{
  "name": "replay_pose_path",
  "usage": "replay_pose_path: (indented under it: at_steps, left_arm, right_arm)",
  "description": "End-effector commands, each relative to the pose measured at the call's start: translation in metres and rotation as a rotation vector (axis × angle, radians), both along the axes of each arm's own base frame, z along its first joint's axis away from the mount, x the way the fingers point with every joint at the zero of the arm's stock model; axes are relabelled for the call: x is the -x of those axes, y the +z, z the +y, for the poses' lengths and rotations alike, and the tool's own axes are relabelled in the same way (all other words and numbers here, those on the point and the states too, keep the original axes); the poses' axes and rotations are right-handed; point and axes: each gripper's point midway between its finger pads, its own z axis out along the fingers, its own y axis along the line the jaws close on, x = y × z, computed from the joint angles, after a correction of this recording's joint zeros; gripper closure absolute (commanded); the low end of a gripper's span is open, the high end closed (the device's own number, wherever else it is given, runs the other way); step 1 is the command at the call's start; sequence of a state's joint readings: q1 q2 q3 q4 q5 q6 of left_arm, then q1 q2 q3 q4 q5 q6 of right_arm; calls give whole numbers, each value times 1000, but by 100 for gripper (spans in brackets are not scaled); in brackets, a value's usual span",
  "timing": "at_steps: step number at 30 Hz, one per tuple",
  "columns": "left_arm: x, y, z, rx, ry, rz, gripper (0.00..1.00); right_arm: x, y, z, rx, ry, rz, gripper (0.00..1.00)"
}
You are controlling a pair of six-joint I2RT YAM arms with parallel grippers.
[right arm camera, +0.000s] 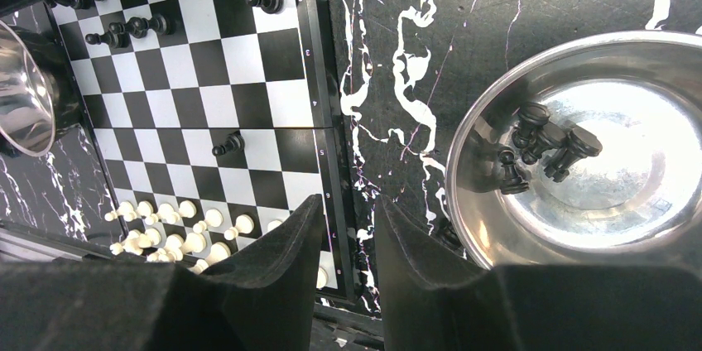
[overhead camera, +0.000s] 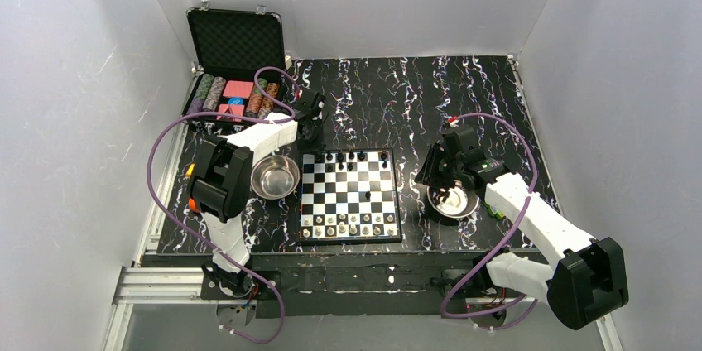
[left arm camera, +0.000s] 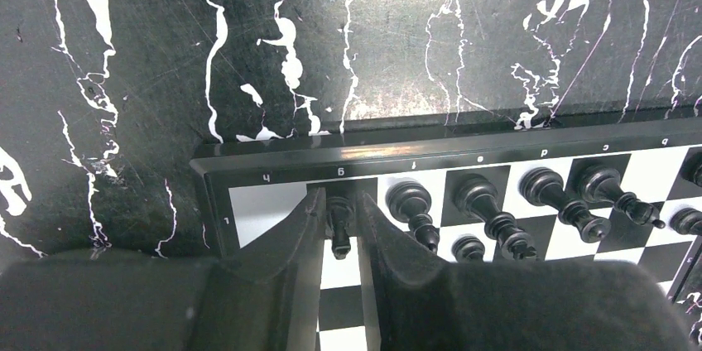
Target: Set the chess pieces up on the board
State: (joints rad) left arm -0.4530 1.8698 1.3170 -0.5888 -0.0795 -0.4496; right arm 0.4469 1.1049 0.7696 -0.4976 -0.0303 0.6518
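Left gripper [left arm camera: 341, 231] sits narrow around a black piece [left arm camera: 339, 217] (gripping or only flanking, I cannot tell). The piece stands upright, long axis vertical, on the dark square next to the board's [left arm camera: 348, 156] far-left corner. Right gripper [right arm camera: 348, 212] hangs part-open and empty beside a bowl [right arm camera: 488, 111].

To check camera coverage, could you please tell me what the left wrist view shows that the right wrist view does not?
Only the left wrist view: a black piece standing between the left tool's fingers. Only the right wrist view: the open right tool, a steel bowl holding black pieces, and the white pieces. Both: the board and its black back row.
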Motion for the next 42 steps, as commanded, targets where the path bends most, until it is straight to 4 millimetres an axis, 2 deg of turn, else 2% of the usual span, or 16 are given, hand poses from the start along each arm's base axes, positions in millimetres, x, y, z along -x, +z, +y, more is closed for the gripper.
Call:
replay_pose_path:
  at_steps: [1, 19, 21, 24, 29, 38, 42]
  left_arm:
    - [-6, 7, -6, 36, -1, -28, 80]
    - [-8, 7, -9, 49, 2, -28, 87]
    - [-8, 7, -8, 48, 3, -29, 85]
    - [-8, 9, -7, 43, 6, -33, 77]
    - [-12, 20, -6, 41, 16, -55, 69]
    - [-29, 57, -3, 30, 36, -127, 66]
    - [-39, 84, 2, 44, 52, -175, 66]
  right_arm:
    - [-1, 4, 0, -14, -2, -17, 63]
    - [0, 4, 1, -16, 3, -12, 63]
    - [-1, 4, 1, -16, 2, -11, 63]
    - [-1, 5, 1, -16, 4, -14, 63]
    - [-1, 5, 2, -17, 4, -15, 63]
    - [-1, 7, 2, -19, 2, -18, 63]
    - [-4, 12, 2, -15, 10, -39, 63]
